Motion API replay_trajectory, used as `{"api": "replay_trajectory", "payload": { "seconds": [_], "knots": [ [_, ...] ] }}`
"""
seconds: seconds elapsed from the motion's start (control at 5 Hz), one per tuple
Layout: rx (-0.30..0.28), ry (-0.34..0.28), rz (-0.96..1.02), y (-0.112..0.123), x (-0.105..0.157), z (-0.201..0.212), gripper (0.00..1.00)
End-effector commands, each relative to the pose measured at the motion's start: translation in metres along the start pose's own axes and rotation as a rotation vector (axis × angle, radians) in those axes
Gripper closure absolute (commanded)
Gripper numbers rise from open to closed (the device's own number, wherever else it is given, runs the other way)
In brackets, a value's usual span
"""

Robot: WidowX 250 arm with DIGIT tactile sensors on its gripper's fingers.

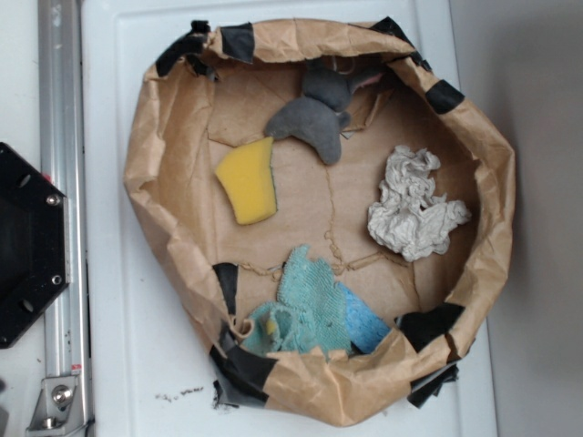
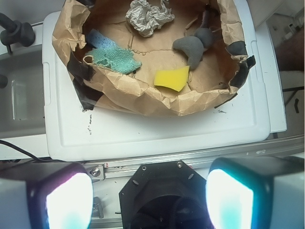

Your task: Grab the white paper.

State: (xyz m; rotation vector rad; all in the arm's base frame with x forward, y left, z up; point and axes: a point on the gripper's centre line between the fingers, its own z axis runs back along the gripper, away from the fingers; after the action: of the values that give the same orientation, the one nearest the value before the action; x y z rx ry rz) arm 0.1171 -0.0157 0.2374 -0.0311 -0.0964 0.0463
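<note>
In the wrist view the gripper (image 2: 150, 191) hangs high over its own black base, jaws spread wide with nothing between the two glowing pads (image 2: 69, 200). It is not in the exterior view at all. Everything to be reached lies ahead of the jaws, none of it below them.

Nearest ahead comes the metal rail (image 2: 190, 160), then the bare white tray (image 2: 157, 131), then the near wall of the brown paper basin (image 2: 143, 98), its crumpled rim patched with black tape (image 2: 81, 83). Just past that wall, ahead and slightly to the right-hand jaw's side, lies the yellow sponge (image 2: 172, 78); towards the other jaw is the teal-and-blue terry cloth (image 2: 112, 55). Beyond the sponge sits the grey fabric piece (image 2: 193, 45).

Farthest of all, against the far wall and nearly centred between the jaws' line, is the white paper (image 2: 148, 15), a wrinkled off-white wad lying clear of its neighbours; the exterior view shows it alone on the basin floor (image 1: 414, 208).

To do this step well, I judge the arm should carry the spread jaws forward at height, clearing the near wall and the sponge, and descend only once centred over the wad. The far wall stands close behind it, so a straight-down approach looks safest, closing low enough to gather the lumpy bulk and not merely a loose fold.
</note>
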Motion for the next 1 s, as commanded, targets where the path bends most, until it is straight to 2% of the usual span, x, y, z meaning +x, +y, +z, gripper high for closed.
{"api": "replay_trajectory", "payload": {
  "seconds": [0.0, 0.2, 0.4, 0.6, 0.8],
  "knots": [
    [0.000, 0.000, 0.000, 0.000, 0.000, 0.000, 0.00],
    [-0.029, -0.175, -0.099, 0.012, 0.043, -0.054, 0.00],
    [-0.060, -0.243, -0.117, 0.018, 0.085, -0.088, 0.00],
    [-0.078, -0.303, -0.106, 0.021, 0.119, -0.100, 0.00],
    [-0.021, -0.282, -0.078, 0.018, 0.163, -0.129, 0.00]
  ]
}}
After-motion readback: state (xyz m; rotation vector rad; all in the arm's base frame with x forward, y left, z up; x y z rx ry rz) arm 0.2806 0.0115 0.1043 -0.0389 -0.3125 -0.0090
